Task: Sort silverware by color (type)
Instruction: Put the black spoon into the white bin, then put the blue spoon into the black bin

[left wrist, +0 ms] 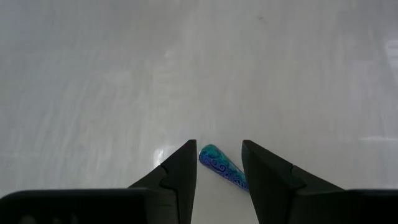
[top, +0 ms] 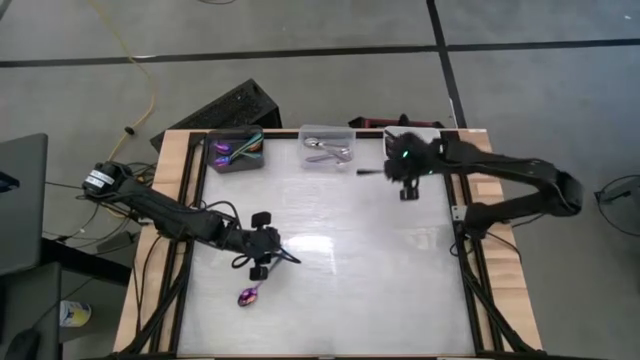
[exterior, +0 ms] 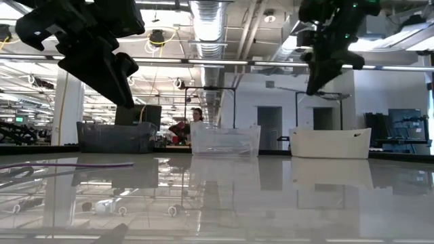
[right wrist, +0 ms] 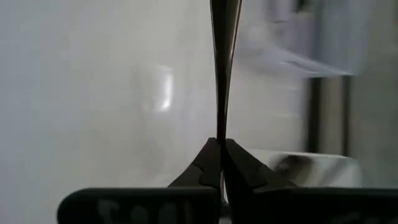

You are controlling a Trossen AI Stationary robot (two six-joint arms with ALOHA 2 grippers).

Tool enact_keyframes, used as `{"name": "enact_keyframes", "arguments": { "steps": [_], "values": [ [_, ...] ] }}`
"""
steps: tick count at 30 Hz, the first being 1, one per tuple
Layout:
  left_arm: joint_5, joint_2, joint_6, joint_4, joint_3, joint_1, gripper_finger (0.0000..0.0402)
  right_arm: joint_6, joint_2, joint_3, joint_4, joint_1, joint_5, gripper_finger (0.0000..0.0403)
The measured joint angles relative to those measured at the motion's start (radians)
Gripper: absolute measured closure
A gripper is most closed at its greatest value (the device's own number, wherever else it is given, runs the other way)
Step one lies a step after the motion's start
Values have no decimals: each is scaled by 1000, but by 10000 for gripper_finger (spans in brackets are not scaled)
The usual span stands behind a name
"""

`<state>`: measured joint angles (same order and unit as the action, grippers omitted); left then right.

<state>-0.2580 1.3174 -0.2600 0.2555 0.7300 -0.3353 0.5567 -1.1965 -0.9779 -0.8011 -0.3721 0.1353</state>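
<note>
An iridescent spoon with a purple bowl (top: 248,296) lies on the table near the front left. Its teal handle end (left wrist: 221,167) shows between the fingers of my open left gripper (left wrist: 219,163), which stand on either side of it, slanting down. My right gripper (top: 402,178) hangs above the table's far right, near the bins, shut on a dark spoon (top: 372,172). The dark grey bin (top: 235,150) holds iridescent spoons and the clear bin (top: 328,148) holds silver ones. My right gripper pinches the dark spoon between its two fingers; the spoon shows edge-on, as a thin dark strip (right wrist: 221,134) coming out from between the fingertips. The spoon is lifted clear of the table and sticks out toward the table's left.
Three bins stand in a row along the far edge: dark grey (exterior: 115,137), clear (exterior: 225,140) and white (exterior: 330,144). My right arm hides most of the white one from above. The middle of the table (top: 340,260) is bare.
</note>
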Motion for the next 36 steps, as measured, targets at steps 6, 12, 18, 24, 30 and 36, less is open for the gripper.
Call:
{"name": "enact_keyframes", "arguments": {
  "steps": [6, 12, 18, 24, 30, 36],
  "values": [
    [10, 0, -6, -11, 0, 6, 287, 39, 44, 0, 55, -231, 0, 375],
    [11, 0, -6, -7, 0, 6, 287, -56, -33, 0, 79, -411, -1, 374],
    [14, 0, -13, -2, 0, 6, 287, -73, -125, 0, 99, -515, 18, 373],
    [49, 0, -24, 2, 0, 6, 287, -92, -159, -1, 131, -581, 21, 371],
    [52, 0, -24, 1, 0, 6, 287, -88, -167, -1, 133, -592, 25, 348],
    [53, 0, -39, 0, 0, 6, 287, -62, -167, -1, 135, -591, 27, 342]
  ]
}}
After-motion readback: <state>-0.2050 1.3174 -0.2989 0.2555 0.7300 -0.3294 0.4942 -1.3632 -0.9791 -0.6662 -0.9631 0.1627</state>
